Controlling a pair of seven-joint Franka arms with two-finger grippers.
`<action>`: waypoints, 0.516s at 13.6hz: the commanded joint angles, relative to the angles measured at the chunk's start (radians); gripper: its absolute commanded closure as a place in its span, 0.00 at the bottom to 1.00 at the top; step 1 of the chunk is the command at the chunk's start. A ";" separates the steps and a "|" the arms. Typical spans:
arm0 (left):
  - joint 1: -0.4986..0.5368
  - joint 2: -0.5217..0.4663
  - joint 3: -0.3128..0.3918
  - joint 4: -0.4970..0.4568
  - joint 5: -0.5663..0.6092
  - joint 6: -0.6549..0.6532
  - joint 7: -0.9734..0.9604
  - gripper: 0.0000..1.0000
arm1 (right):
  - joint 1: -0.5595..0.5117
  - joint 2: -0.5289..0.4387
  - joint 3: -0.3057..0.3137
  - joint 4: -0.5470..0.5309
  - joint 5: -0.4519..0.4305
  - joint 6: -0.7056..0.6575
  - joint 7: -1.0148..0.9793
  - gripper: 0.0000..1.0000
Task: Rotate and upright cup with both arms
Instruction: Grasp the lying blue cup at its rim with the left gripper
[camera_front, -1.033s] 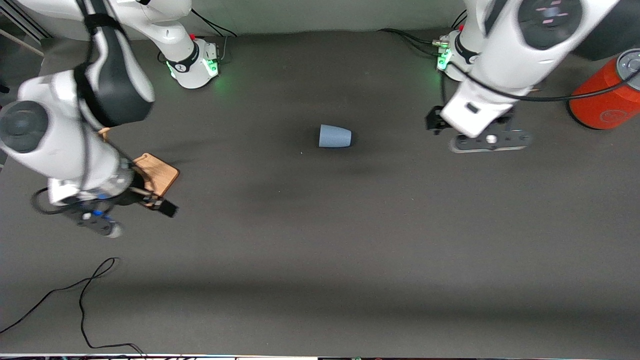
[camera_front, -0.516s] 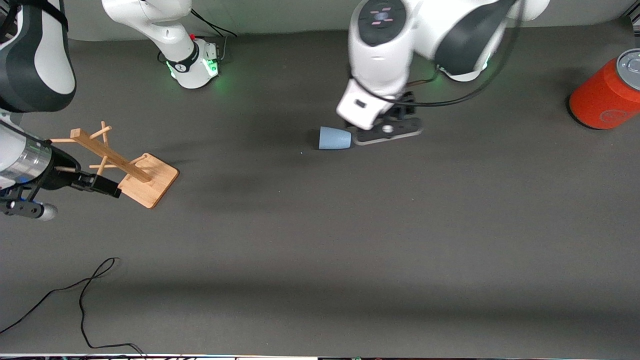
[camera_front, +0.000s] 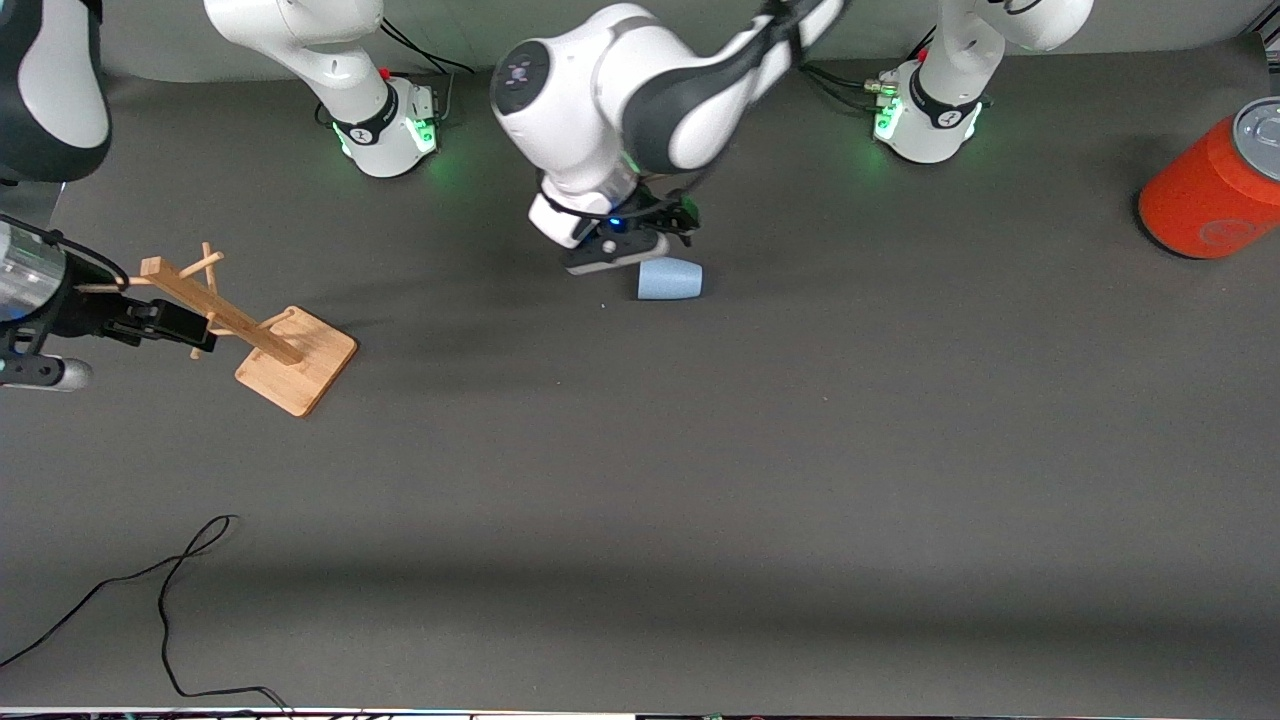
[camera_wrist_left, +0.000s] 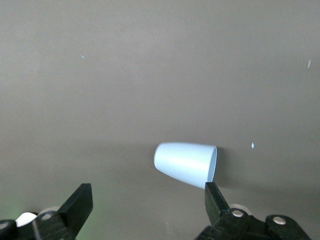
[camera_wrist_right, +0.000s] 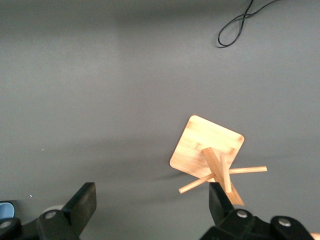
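Observation:
The light-blue cup (camera_front: 670, 280) lies on its side on the dark table, mouth toward the right arm's end. My left gripper (camera_front: 628, 243) hangs high over the table, well above the cup, open. In the left wrist view the cup (camera_wrist_left: 186, 164) lies just ahead of the wide-apart fingers (camera_wrist_left: 216, 199), one fingertip close to its rim, and nothing is between the fingertips of the left gripper (camera_wrist_left: 148, 200). My right gripper (camera_front: 165, 320) hovers open over the wooden rack's pegs at the right arm's end of the table, and the right wrist view shows the right gripper (camera_wrist_right: 152, 202) empty.
A wooden peg rack (camera_front: 270, 340) on a square base stands near the right arm's end, also in the right wrist view as the rack (camera_wrist_right: 207, 150). A large orange-red can (camera_front: 1210, 190) lies at the left arm's end. A black cable (camera_front: 170, 580) trails near the front edge.
The left arm has swung from the left arm's end of the table across to the cup. The right arm has pulled back toward the table's end, uncovering the rack. Both grippers stayed open.

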 joint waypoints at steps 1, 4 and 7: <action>-0.062 0.096 0.019 0.055 0.056 -0.018 -0.059 0.00 | 0.002 -0.037 -0.002 -0.026 0.023 0.001 -0.026 0.00; -0.104 0.173 0.019 0.055 0.073 -0.007 -0.093 0.00 | 0.002 -0.034 -0.002 -0.029 0.023 0.006 -0.026 0.00; -0.107 0.221 0.025 0.051 0.106 0.031 -0.154 0.00 | 0.000 -0.032 -0.002 -0.027 0.023 0.010 -0.028 0.00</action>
